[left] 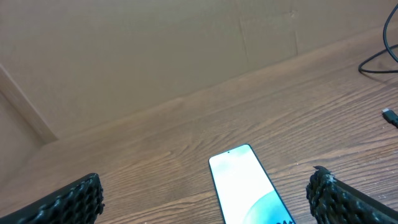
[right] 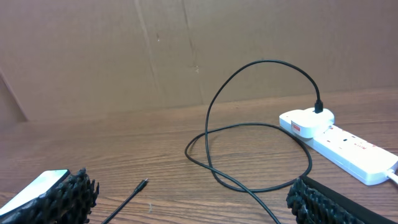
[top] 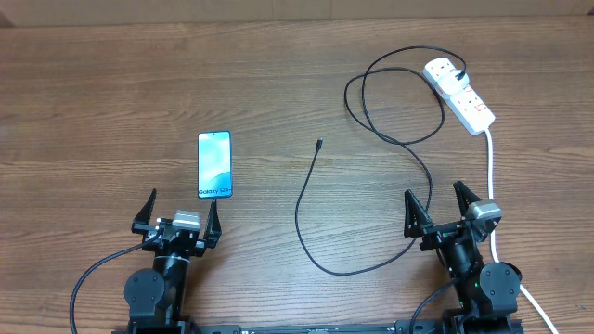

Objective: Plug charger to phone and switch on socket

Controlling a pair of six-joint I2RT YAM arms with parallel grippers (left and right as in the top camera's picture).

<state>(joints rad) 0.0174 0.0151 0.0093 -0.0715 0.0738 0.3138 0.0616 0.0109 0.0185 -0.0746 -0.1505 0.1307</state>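
The phone [top: 214, 164] lies flat, screen up, left of centre, just beyond my open left gripper [top: 181, 219]; it also shows in the left wrist view [left: 249, 186] between my fingers [left: 205, 205]. The charger cable [top: 306, 199] runs in loops from its connector [top: 318, 143] to a white plug [top: 459, 74] seated in the white socket strip [top: 461, 96] at the far right. In the right wrist view the connector [right: 143, 183], cable [right: 249, 180] and socket [right: 339, 142] lie ahead of my open right gripper [right: 193, 208]. My right gripper [top: 444, 211] is empty.
The socket's thick white cord [top: 491, 176] runs down the right side past my right arm. A cardboard wall [right: 186, 50] stands behind the wooden table [top: 111, 93].
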